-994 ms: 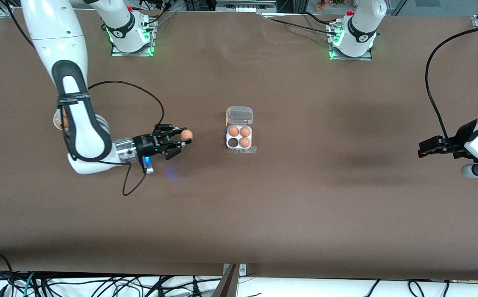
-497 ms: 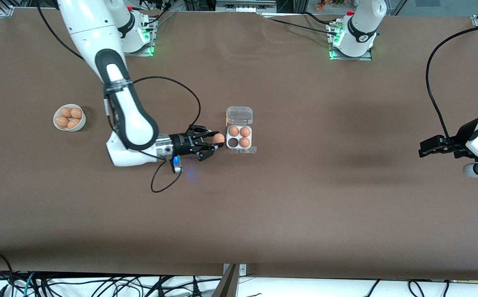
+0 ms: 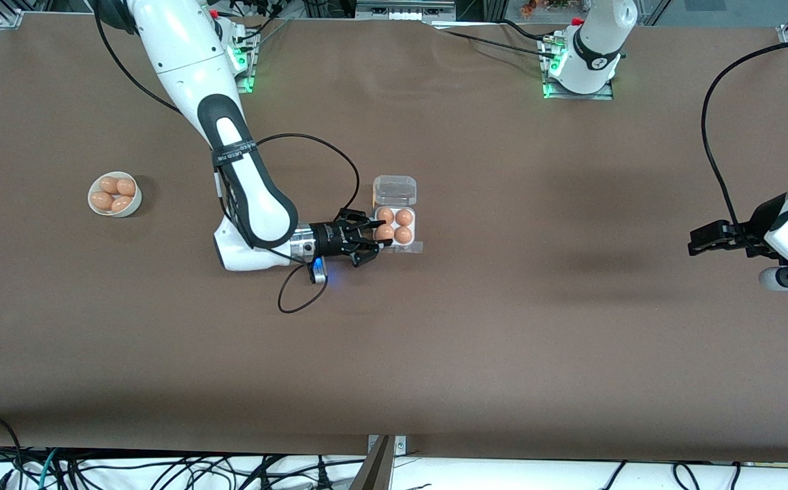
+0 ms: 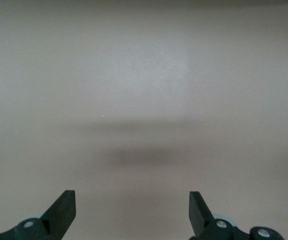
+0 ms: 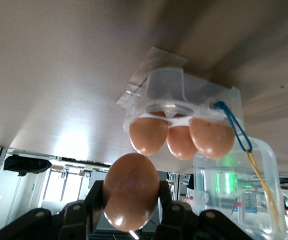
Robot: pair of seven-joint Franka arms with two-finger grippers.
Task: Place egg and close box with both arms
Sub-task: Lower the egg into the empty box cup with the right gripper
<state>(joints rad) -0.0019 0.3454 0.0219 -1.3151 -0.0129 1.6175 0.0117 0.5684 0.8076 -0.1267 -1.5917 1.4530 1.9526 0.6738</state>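
- The egg (image 3: 383,232) sits pinched between the fingers of the right gripper (image 3: 371,237), over the one empty cell of the box (image 3: 395,229), the cell at the corner nearest the front camera on the right arm's side.
- The box lies near the middle of the table (image 3: 503,340), well away from every edge; its other three cells each hold an egg, and the clear lid (image 3: 395,190) stands open on the side toward the robots' bases.
- To do this step well, I judge the egg should be centred over the empty cell and lowered until it seats before the fingers part, so it neither drops nor knocks the neighbouring eggs.
- The release wants to be small and the lift straight up, as the tray looks light and could shift.
- The left gripper (image 3: 703,239) waits with fingers spread wide and empty, over the bare table top toward the left arm's end.
- A white bowl (image 3: 114,194) of spare eggs sits toward the right arm's end of the table.
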